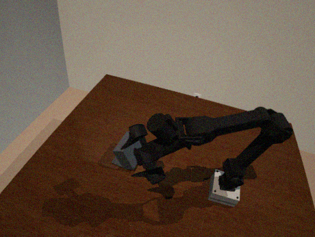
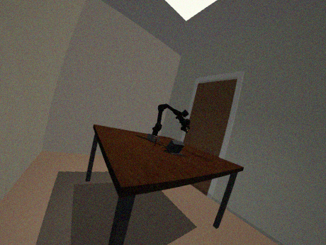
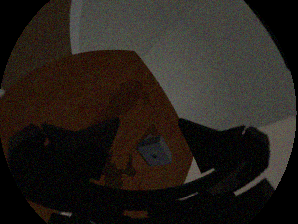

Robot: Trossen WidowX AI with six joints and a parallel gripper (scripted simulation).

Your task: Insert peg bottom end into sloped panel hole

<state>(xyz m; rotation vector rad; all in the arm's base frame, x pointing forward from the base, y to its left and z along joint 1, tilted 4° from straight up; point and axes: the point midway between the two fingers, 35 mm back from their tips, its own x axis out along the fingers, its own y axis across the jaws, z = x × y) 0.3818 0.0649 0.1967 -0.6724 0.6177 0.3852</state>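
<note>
The blue-grey block with the sloped panel point(image 1: 122, 158) point(image 2: 175, 146) point(image 3: 161, 148) stands on the table. Its hole point(image 3: 154, 156) shows as a small dark spot in the wrist view; in the top view the gripper and arm cover much of the face. My gripper point(image 1: 128, 161) point(image 3: 150, 120) is open and empty, with its fingers wide apart. It is held above the table near the block, and in the wrist view the block appears between and below the fingertips. I cannot make out the peg in any view; the arm hides part of the table in the top view.
The arm's base plate point(image 1: 216, 198) is at the right in the top view. The arm reaches left from it over the brown table point(image 1: 103, 103) point(image 2: 142, 163). Dark arm shadows lie on the table. A small white object point(image 1: 197, 94) shows at the far table edge.
</note>
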